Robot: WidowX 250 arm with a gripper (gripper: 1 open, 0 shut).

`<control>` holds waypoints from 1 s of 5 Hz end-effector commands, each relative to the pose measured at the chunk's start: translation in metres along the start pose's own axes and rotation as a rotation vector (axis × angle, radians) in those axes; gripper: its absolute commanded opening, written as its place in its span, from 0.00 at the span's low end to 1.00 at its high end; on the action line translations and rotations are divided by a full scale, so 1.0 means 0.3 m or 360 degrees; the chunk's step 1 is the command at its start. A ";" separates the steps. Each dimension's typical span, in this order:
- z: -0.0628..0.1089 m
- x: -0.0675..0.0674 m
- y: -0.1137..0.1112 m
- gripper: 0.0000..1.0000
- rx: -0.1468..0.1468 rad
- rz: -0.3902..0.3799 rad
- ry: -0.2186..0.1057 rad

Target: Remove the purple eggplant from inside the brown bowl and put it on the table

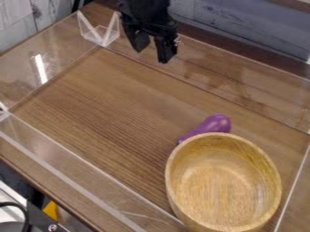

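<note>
The purple eggplant [208, 127] lies on the table [121, 109], just beyond the far rim of the brown bowl [226, 186], which partly hides it. The bowl sits at the front right and looks empty inside. My gripper [154, 45] hangs at the back of the table, well away from both, with its dark fingers apart and nothing between them.
Clear acrylic walls [49, 68] ring the tabletop. A folded clear stand [97, 29] sits at the back left next to the gripper. A grey plank wall runs behind.
</note>
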State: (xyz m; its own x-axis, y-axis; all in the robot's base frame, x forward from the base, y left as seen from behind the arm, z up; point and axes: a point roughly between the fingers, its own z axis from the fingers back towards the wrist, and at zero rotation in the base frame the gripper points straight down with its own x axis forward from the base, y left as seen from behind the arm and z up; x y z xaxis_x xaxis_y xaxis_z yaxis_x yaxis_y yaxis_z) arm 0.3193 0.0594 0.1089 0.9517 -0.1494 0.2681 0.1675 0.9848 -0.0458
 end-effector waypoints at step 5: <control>0.009 -0.055 0.027 1.00 0.0102 0.0201 0.0062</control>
State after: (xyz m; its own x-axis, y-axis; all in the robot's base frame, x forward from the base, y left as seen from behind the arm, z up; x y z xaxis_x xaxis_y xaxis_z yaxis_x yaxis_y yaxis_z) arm 0.3013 0.0677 0.0886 0.9848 -0.0226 0.1721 0.0291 0.9989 -0.0355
